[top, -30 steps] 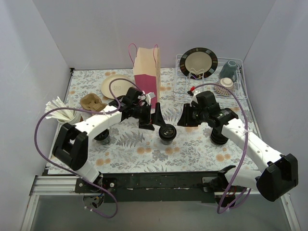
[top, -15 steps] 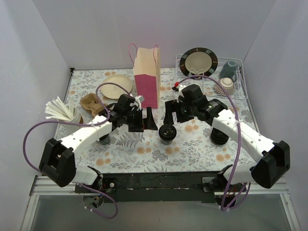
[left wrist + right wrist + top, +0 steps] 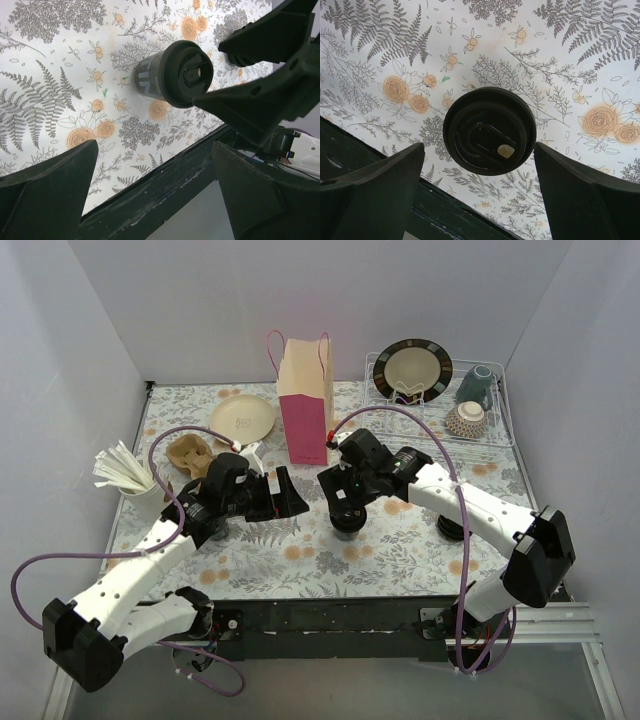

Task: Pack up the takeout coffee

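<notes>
Over the takeout coffee (image 3: pixel 490 131), right end effector (image 3: pixel 477 152) hovers spread.

A lab test cell dressed as a kitchen counter — plain white walls (image 3: pixel 200 310) box in a floral tablecloth (image 3: pixel 300 550), with a wire dish rack (image 3: pixel 385 425) at 1 o'clock, a paper bag (image 3: pixel 306 405) at 12 and a metal rail (image 3: pixel 110 618) at 6.

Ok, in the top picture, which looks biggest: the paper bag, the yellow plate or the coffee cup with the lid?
Largest to smallest:
1. paper bag
2. pale yellow plate
3. takeout coffee, which is partly hidden, but still clearly looks the smallest
</notes>
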You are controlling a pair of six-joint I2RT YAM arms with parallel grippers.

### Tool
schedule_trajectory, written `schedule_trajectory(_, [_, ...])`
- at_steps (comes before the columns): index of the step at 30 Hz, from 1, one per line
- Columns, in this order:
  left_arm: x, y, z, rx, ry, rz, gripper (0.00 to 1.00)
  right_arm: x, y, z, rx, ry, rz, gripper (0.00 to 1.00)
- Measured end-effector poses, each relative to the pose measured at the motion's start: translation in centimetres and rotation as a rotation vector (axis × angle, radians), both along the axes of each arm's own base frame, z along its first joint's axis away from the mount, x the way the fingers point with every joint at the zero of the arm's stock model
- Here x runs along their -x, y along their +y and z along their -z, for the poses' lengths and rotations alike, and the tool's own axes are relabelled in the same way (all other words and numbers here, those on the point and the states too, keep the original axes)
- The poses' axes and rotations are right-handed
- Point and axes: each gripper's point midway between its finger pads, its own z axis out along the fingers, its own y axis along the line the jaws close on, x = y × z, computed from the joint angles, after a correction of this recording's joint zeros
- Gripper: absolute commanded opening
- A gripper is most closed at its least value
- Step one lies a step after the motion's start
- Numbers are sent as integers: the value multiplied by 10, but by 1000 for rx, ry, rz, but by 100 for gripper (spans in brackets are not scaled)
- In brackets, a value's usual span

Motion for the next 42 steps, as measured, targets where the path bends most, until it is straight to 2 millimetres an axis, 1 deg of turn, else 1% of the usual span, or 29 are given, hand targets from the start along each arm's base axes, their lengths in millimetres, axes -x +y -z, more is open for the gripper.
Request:
schedule_trajectory(3, [7, 4, -2, 23, 1, -21, 98, 0, 1, 5, 22, -3, -6, 98])
schedule_trajectory(7, [8, 5, -2, 36, 14, -40, 98, 3, 5, 16, 58, 2, -18, 97])
schedule_trajectory(10, [8, 5, 5, 19, 38, -41, 98, 4, 5, 24, 94, 0, -12, 95])
schedule_trajectory(12, [9, 7, 10, 1, 53, -42, 98, 5, 1, 27, 122, -3, 0, 92])
schedule_trajectory(17, [7, 9, 8, -11, 36, -48, 98, 5, -4, 28, 149, -8, 21, 83])
schedule_trajectory(22, [6, 11, 6, -16, 19, -50, 98, 3, -9, 29, 169, -15, 42, 79])
schedule_trajectory(25, [5, 11, 4, -20, 11, -50, 98, 3, -10, 29, 169, -17, 55, 74])
schedule_trajectory(32, [3, 13, 2, -32, -4, -49, 98, -1, -14, 28, 179, -27, 99, 73])
schedule_trajectory(35, [4, 14, 3, -38, -5, -46, 98, -6, -22, 27, 199, -33, 131, 73])
schedule_trajectory(37, [3, 14, 3, -41, -6, -50, 98, -17, -31, 25, 197, -36, 173, 72])
schedule_trajectory(39, [2, 15, 3, -45, -8, -56, 98, -32, -47, 25, 202, -35, 234, 72])
schedule_trajectory(42, [0, 17, 3, -51, -8, -75, 98, -57, -78, 25, 208, -28, 342, 72])
